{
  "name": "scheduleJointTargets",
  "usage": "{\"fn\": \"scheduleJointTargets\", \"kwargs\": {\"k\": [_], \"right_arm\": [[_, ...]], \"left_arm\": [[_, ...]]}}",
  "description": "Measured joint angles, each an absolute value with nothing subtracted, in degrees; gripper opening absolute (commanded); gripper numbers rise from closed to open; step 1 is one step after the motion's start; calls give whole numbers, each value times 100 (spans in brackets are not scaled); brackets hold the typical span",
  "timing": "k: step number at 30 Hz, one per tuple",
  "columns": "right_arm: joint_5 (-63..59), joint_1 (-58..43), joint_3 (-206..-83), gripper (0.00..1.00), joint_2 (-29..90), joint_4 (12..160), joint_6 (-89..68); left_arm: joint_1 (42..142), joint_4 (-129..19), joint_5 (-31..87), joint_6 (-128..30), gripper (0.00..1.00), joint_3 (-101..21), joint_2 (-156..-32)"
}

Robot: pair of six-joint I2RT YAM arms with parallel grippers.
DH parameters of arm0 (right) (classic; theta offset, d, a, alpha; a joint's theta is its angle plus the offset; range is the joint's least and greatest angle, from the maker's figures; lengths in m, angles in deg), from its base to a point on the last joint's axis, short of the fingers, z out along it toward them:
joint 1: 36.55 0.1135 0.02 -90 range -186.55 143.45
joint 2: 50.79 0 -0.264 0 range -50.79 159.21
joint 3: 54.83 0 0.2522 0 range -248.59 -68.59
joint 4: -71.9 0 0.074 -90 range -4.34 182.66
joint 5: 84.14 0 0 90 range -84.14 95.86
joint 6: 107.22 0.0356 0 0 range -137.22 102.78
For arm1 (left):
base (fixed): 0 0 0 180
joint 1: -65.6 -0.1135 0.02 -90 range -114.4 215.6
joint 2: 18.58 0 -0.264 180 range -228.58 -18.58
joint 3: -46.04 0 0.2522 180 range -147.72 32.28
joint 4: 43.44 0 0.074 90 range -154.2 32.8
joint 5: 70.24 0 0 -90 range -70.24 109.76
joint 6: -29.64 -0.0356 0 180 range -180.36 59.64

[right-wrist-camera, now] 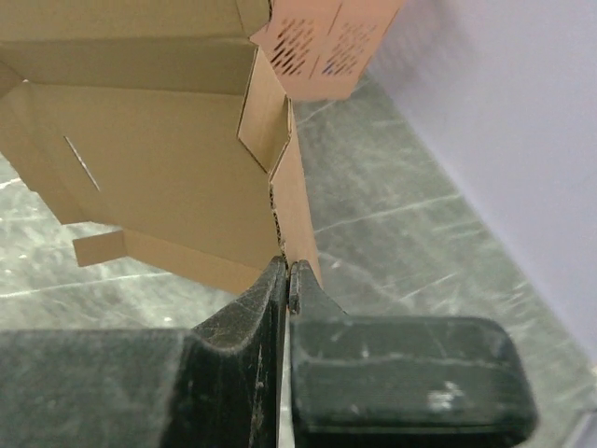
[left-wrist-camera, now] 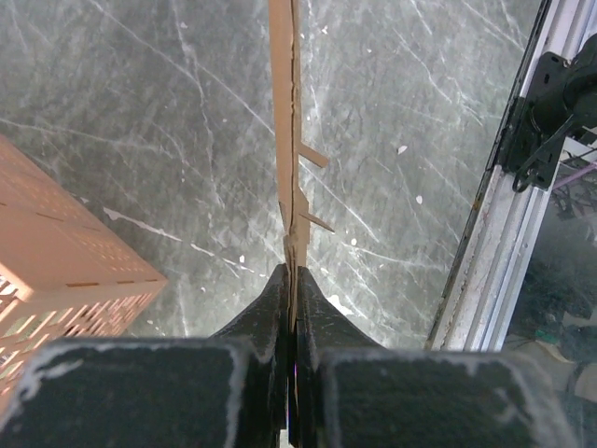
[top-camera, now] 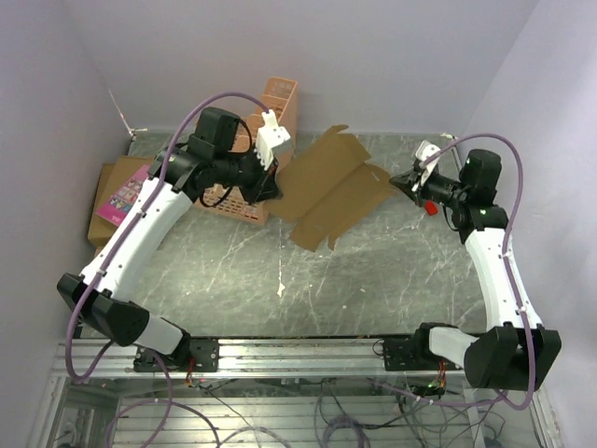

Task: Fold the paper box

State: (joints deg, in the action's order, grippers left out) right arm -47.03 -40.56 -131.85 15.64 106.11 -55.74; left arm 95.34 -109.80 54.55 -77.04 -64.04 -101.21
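Observation:
The paper box (top-camera: 331, 187) is a flat brown cardboard sheet with flaps, held between both arms over the grey marble table. My left gripper (top-camera: 271, 190) is shut on its left edge. In the left wrist view the sheet (left-wrist-camera: 284, 112) runs edge-on away from the closed tips of that gripper (left-wrist-camera: 294, 273). My right gripper (top-camera: 403, 180) is at the sheet's right side. In the right wrist view its jaws (right-wrist-camera: 287, 266) are pressed together, with a creased flap (right-wrist-camera: 297, 201) of the sheet running into the very tips.
An orange lattice crate (top-camera: 270, 117) stands behind the left gripper and also shows in the wrist views (left-wrist-camera: 56, 252) (right-wrist-camera: 326, 37). A pink book (top-camera: 123, 194) lies on brown cartons (top-camera: 101, 222) at the left wall. A metal rail (top-camera: 298, 350) edges the near side.

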Motion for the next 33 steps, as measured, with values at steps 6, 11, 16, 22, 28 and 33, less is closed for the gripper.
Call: {"fn": "scheduleJointTargets", "kwargs": {"k": [6,11,16,22,28,33], "right_arm": [[-4429,-4021,-11994,0,1588,9940,-4617],[-4080,-4016,-11387,0,1663,9859,-4488],[-3983,-4128,-11229,0,1663,9774,-4659],[-4372,-4469,-11017,0,1663,9614,-4805],[-4674,-4500,-10390,0,1704,8349,-3999],[-4611,-4373,-9732,0,1855,6550,-3050]], "left_arm": [[9711,-11350,5164,-7689,7,-6487,-10597],[9906,-11572,4838,-7744,7,-6683,-11187],[10192,-11710,4609,-7818,7,-6974,-11441],[10647,-11778,4255,-7936,7,-7120,-11474],[10837,-12027,3704,-8083,7,-7621,-11594],[10894,-12215,3310,-8225,7,-8172,-11631]]}}
